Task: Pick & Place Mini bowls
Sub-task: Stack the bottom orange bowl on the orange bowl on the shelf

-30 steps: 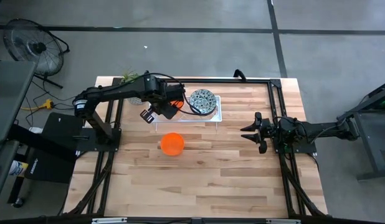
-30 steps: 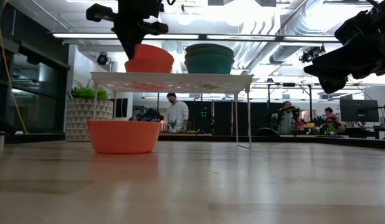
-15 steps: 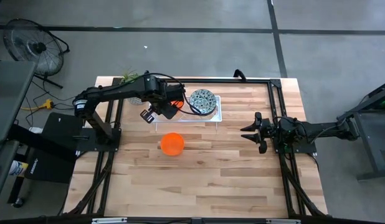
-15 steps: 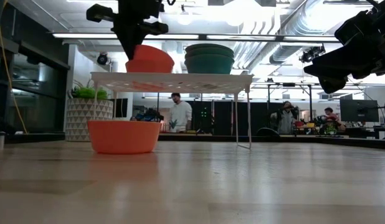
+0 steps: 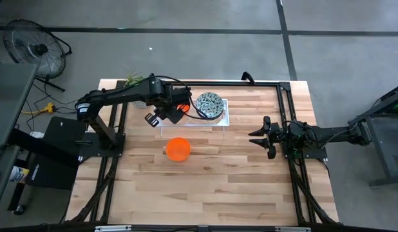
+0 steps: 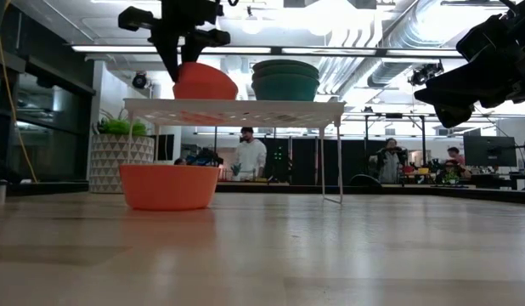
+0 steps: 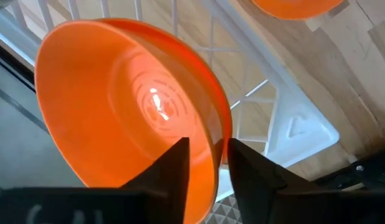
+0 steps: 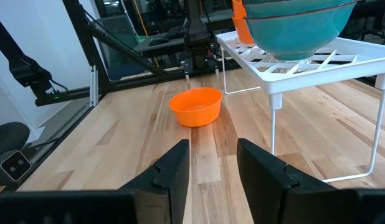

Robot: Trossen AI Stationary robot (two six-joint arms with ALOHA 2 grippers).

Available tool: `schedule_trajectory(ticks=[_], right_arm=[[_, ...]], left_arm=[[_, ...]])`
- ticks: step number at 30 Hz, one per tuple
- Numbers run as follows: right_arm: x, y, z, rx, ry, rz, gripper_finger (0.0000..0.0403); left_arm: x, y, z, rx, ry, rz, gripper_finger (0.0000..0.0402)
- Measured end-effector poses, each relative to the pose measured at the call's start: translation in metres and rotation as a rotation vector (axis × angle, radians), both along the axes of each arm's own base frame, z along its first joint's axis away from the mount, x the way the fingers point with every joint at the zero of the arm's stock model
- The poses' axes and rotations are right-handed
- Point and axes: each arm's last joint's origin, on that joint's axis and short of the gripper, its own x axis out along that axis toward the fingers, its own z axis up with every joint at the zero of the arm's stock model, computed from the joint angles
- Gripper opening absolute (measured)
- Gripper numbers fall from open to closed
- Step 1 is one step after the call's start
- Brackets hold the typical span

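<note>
L gripper (image 7: 208,165) over wire rack (image 5: 219,120), fingers straddling rim of tilted orange bowl (image 7: 127,106), narrow gap, 2nd orange bowl (image 5: 178,149) on table below, R gripper (image 5: 258,137) apart, part-open, empty

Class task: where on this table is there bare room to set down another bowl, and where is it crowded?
Free: bare wood between the orange bowl and the right gripper, and the whole near half. Crowded: the wire rack, with the left gripper and stacked bowls.
</note>
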Motion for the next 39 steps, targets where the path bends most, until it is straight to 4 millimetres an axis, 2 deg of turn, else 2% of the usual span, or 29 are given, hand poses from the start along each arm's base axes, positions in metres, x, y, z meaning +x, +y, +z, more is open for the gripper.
schedule_trajectory(ticks=[6, 17, 29, 31, 33, 34, 36, 38, 39], right_arm=[[0.000, 0.000, 0.000, 0.000, 0.000, 0.000, 0.0122], [0.000, 0.000, 0.000, 0.000, 0.000, 0.000, 0.0122], [0.000, 0.000, 0.000, 0.000, 0.000, 0.000, 0.0122], [0.000, 0.000, 0.000, 0.000, 0.000, 0.000, 0.0122], [0.000, 0.000, 0.000, 0.000, 0.000, 0.000, 0.0122], [0.000, 0.000, 0.000, 0.000, 0.000, 0.000, 0.0122], [0.000, 0.000, 0.000, 0.000, 0.000, 0.000, 0.0122], [0.000, 0.000, 0.000, 0.000, 0.000, 0.000, 0.0122], [0.000, 0.000, 0.000, 0.000, 0.000, 0.000, 0.0122]], left_arm=[[-0.002, 0.000, 0.003, 0.011, -0.006, 0.002, 0.0140], [-0.021, -0.003, 0.024, 0.079, -0.076, -0.007, 0.0143], [-0.036, -0.012, 0.047, 0.051, -0.334, 0.296, 0.0143], [-0.045, -0.015, 0.051, 0.056, -0.384, 0.319, 0.0143], [-0.044, -0.018, 0.050, 0.069, -0.477, 0.343, 0.0143], [-0.050, -0.021, 0.050, 0.066, -0.520, 0.354, 0.0143], [-0.060, -0.022, 0.039, 0.074, -0.540, 0.369, 0.0143], [-0.055, -0.021, 0.030, 0.093, -0.640, 0.390, 0.0143], [-0.059, -0.023, 0.028, 0.091, -0.687, 0.404, 0.0143]])
